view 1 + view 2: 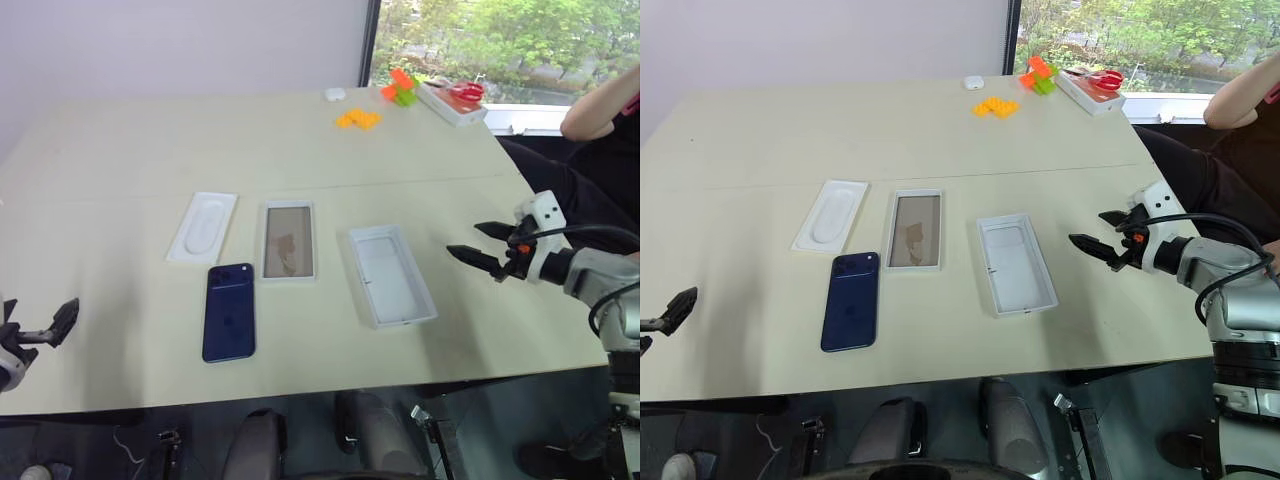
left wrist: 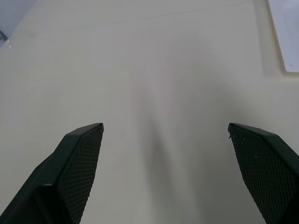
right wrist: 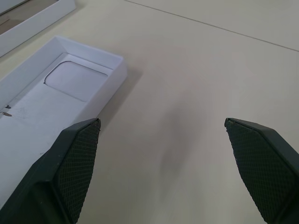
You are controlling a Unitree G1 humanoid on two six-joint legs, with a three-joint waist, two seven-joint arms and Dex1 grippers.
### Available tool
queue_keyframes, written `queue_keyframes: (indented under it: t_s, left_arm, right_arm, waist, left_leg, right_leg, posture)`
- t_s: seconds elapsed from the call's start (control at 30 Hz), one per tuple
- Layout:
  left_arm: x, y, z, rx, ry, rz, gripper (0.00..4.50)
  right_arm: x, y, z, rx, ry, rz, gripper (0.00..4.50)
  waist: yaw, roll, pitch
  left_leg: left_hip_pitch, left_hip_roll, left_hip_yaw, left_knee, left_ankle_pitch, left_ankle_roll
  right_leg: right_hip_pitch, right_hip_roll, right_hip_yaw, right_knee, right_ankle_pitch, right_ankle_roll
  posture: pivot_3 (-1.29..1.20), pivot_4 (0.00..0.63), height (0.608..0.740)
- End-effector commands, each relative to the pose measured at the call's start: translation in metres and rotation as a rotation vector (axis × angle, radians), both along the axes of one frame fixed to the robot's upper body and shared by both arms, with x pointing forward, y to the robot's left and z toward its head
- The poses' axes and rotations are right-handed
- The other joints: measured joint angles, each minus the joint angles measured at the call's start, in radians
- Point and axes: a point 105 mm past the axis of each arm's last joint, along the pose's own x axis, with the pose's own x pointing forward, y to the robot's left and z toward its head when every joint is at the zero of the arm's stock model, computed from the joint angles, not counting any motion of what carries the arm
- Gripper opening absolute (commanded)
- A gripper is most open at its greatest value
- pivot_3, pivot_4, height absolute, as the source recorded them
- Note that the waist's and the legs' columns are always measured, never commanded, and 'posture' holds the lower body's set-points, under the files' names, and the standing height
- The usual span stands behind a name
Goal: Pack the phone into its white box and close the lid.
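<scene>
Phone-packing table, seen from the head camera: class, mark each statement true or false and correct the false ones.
1. The phone lies inside the white box. False: it lies flat on the table, nearer the robot than the box.
2. The left gripper and the right gripper are both open and hold nothing. True.
3. The lid rests with its open side up. True.
4. The lid sits to the left of the white box. False: it sits to the right of the box, on the right gripper's side.
5. The flat insert with the oval recess lies to the left of the white box. True.
</scene>
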Motion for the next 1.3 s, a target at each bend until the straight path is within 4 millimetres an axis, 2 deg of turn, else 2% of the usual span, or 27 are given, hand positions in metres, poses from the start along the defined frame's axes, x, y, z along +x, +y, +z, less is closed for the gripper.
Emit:
queue_keyframes:
  t_s: [0.03, 0.43, 0.6, 0.73, 0.87, 0.97, 1.07, 1.2, 1.3]
  left_arm:
    - [-0.002, 0.000, 0.014, 0.033, -0.035, 0.001, 4.50]
    - [0.005, -0.011, 0.011, -0.004, -0.066, -0.003, 4.50]
    - [0.013, -0.023, 0.008, -0.074, -0.109, -0.001, 4.50]
    - [0.025, -0.034, 0.004, -0.123, -0.124, -0.023, 4.50]
    - [0.037, -0.045, 0.001, -0.194, -0.138, -0.026, 4.50]
    - [0.054, -0.051, -0.005, -0.314, -0.132, 0.022, 4.50]
    - [0.076, -0.079, -0.004, -0.484, -0.132, -0.025, 4.50]
    - [0.100, -0.097, -0.008, -0.655, -0.098, 0.007, 4.50]
    - [0.109, -0.110, -0.015, -0.714, -0.036, 0.016, 4.50]
  right_arm:
    - [0.005, 0.006, 0.016, -0.001, -0.068, 0.025, 4.45]
    - [0.011, 0.022, 0.018, -0.002, -0.105, 0.063, 4.45]
    - [0.014, 0.039, 0.023, -0.003, -0.142, 0.097, 4.45]
    - [0.013, 0.065, 0.036, 0.003, -0.187, 0.170, 4.45]
    - [0.000, 0.107, 0.045, 0.014, -0.225, 0.301, 4.45]
    - [-0.010, 0.144, 0.047, 0.034, -0.245, 0.405, 4.45]
    - [-0.021, 0.175, 0.042, 0.001, -0.273, 0.477, 4.45]
    - [-0.036, 0.202, 0.041, 0.009, -0.298, 0.541, 4.45]
    - [-0.040, 0.207, 0.039, 0.020, -0.296, 0.548, 4.45]
  waist:
    - [0.000, 0.000, 0.000]
    - [0.001, 0.000, 0.000]
    - [0.001, 0.000, 0.000]
    - [0.001, 0.000, 0.000]
    - [0.002, 0.000, 0.000]
    - [0.002, 0.000, 0.000]
    - [0.008, 0.000, -0.001]
    - [0.010, -0.002, -0.001]
    - [0.007, -0.002, -0.001]
  left_leg:
    - [0.000, 0.000, 0.000, 0.000, 0.000, 0.000]
    - [0.000, 0.000, 0.000, 0.000, 0.000, 0.000]
    - [0.000, 0.000, 0.000, 0.000, 0.000, 0.000]
    - [0.000, 0.000, 0.000, 0.000, 0.000, 0.000]
    - [0.000, 0.000, -0.002, 0.000, 0.000, 0.000]
    - [0.000, 0.000, -0.003, 0.001, 0.000, 0.000]
    - [0.001, 0.000, -0.004, 0.002, 0.000, -0.001]
    - [-0.001, -0.001, -0.006, 0.005, 0.001, -0.001]
    - [-0.002, -0.001, -0.008, 0.009, 0.000, -0.001]
  right_leg:
    - [0.000, 0.000, 0.000, 0.000, 0.000, 0.000]
    - [0.000, -0.001, 0.000, 0.000, 0.000, 0.000]
    - [0.000, -0.001, 0.000, 0.001, 0.000, 0.000]
    - [0.000, 0.000, 0.000, 0.002, 0.001, 0.001]
    - [0.001, 0.000, 0.000, 0.003, 0.002, 0.001]
    - [0.001, 0.000, -0.001, 0.003, 0.003, 0.003]
    - [0.002, 0.000, -0.002, 0.003, 0.004, 0.002]
    - [0.003, -0.002, -0.002, 0.003, 0.006, 0.000]
    - [0.003, -0.003, -0.002, 0.004, 0.006, 0.000]
  posture:
    - [0.00, 0.150, 0.739]
    - [0.00, 0.150, 0.739]
    - [0.00, 0.150, 0.739]
    - [0.00, 0.150, 0.739]
    - [0.00, 0.150, 0.739]
    - [0.00, 0.150, 0.739]
    - [0.00, 0.150, 0.739]
    - [0.00, 0.150, 0.739]
    - [0.00, 0.150, 0.739]
